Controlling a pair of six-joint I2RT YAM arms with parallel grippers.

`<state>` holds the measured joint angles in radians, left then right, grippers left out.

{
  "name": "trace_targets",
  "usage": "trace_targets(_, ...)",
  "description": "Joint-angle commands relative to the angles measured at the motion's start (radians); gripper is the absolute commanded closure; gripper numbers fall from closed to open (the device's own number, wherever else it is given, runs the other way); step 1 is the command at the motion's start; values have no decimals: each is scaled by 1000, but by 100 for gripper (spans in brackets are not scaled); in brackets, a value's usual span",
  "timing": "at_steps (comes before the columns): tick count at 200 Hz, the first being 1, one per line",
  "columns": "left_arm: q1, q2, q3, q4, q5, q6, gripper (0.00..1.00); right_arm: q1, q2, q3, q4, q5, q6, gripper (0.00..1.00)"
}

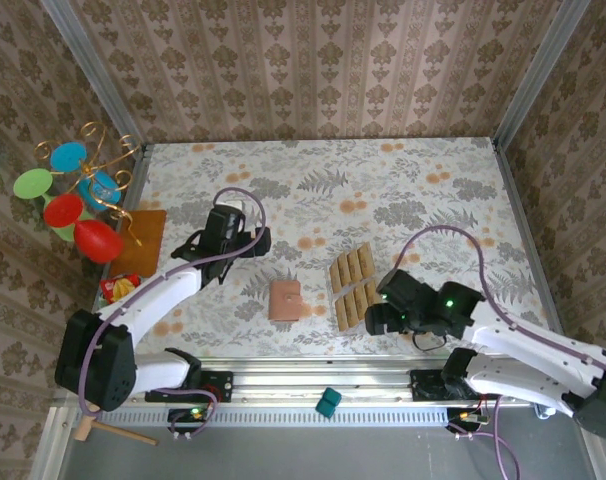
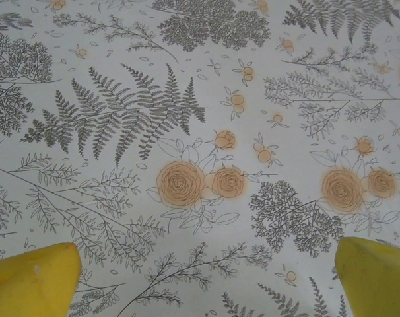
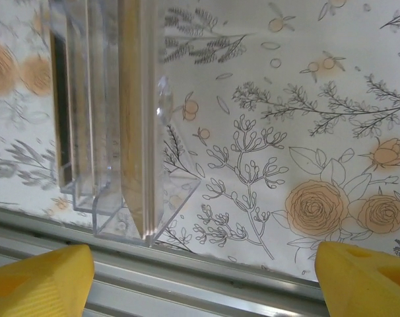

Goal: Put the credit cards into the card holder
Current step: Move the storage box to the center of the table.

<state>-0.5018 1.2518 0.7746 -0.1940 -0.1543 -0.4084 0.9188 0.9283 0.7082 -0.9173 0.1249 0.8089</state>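
credit cards (image 1: 351,288) just left of right pincer (image 3: 203,256), gaping, empty; left pincer (image 2: 206,249) likewise

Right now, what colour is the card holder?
The card holder is reddish-brown, plain with no pattern. The top external view shows it best.

— How many credit cards (image 1: 351,287) are there?
— From above there look to be about eight. The right gripper (image 1: 383,318) overlaps one corner of them, and its own body hides its fingers.
— And close up?
— The clear rack (image 3: 101,112) runs off the top edge, and its left side is blurred. The yellow fingertips (image 3: 38,281) are cut by the bottom edge, as are those of the left gripper (image 2: 203,284).
— The card holder (image 1: 285,300)?
— Can't tell if it's folded. A red-and-yellow packet (image 1: 118,288) lies half under the left arm (image 1: 153,300).
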Motion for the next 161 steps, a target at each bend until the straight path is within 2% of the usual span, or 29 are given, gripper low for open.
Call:
trace_targets(1, -9, 1, 26, -4, 16, -25, 0, 78, 41, -14, 25, 99, 84, 10)
trace_targets(68, -12, -18, 1, -18, 24, -39, 0, 208, 153, -1, 90, 118, 176, 11)
trace_targets(121, -12, -21, 2, -11, 23, -36, 0, 230, 231, -33, 206, 146, 244, 14)
trace_targets(161, -12, -12, 3, -7, 24, -37, 0, 230, 291, -10, 238, 245, 280, 14)
